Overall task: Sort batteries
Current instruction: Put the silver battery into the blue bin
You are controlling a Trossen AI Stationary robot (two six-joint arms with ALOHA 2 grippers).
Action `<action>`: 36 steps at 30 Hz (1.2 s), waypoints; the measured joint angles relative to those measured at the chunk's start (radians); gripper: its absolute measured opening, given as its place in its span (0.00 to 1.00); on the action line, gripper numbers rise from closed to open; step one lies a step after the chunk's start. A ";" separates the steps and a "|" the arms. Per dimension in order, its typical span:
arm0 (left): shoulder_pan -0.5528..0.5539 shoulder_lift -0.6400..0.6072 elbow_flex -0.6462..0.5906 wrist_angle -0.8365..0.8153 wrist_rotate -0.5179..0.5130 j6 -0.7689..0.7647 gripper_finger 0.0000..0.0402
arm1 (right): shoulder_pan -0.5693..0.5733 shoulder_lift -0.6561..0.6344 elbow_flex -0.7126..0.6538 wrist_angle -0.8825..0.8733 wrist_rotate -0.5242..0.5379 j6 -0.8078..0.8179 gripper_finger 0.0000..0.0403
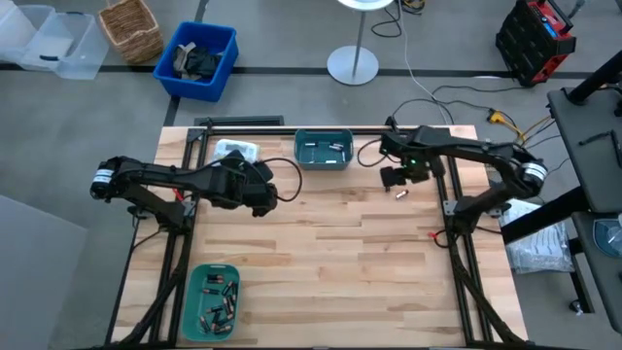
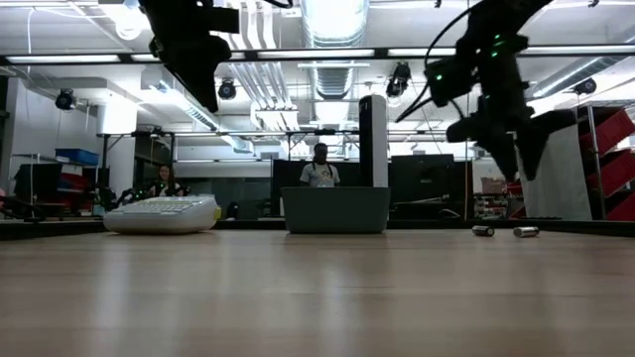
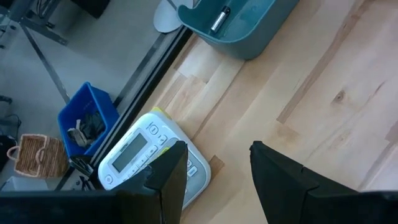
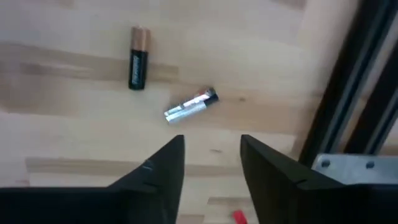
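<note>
- You're at the approach step of a pick: right gripper [image 4: 211,165] hangs above the table's right side, fingers apart, nothing between them.
- Two loose batteries lie on the wood below it: a silver battery [image 4: 191,106] nearest the fingertips and a black-and-copper battery [image 4: 138,57] a bit farther off, not touching each other.
- Left gripper [image 3: 217,174] waits raised beside the white label-maker [image 3: 149,155], fingers apart, empty.
- More batteries sit in the far teal bin [image 1: 324,149] and the near teal bin [image 1: 211,301].
- Next move, I'd say: centre the fingers over the silver battery, square them across its axis, drop, close.
- Which bin it belongs in can't be told from size here.
</note>
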 joint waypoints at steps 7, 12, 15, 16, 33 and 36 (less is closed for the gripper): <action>0.021 0.000 0.000 0.009 -0.007 0.057 0.39 | 0.044 -0.125 -0.109 0.108 -0.005 -0.048 0.49; 0.030 0.000 0.000 0.013 -0.009 0.092 0.39 | 0.032 -0.143 -0.205 0.270 -0.001 -0.416 0.56; 0.030 0.000 0.000 0.013 -0.008 0.096 0.39 | 0.014 -0.129 -0.234 0.293 0.005 -0.545 0.61; 0.029 0.000 0.000 0.013 -0.008 0.095 0.39 | 0.012 -0.121 -0.239 0.290 0.007 -0.575 0.62; 0.029 0.001 0.000 0.016 -0.007 0.085 0.39 | -0.009 -0.011 -0.240 0.315 -0.052 -0.431 0.86; 0.030 0.001 0.000 0.016 -0.007 0.085 0.39 | -0.009 0.011 -0.240 0.328 -0.050 -0.445 0.88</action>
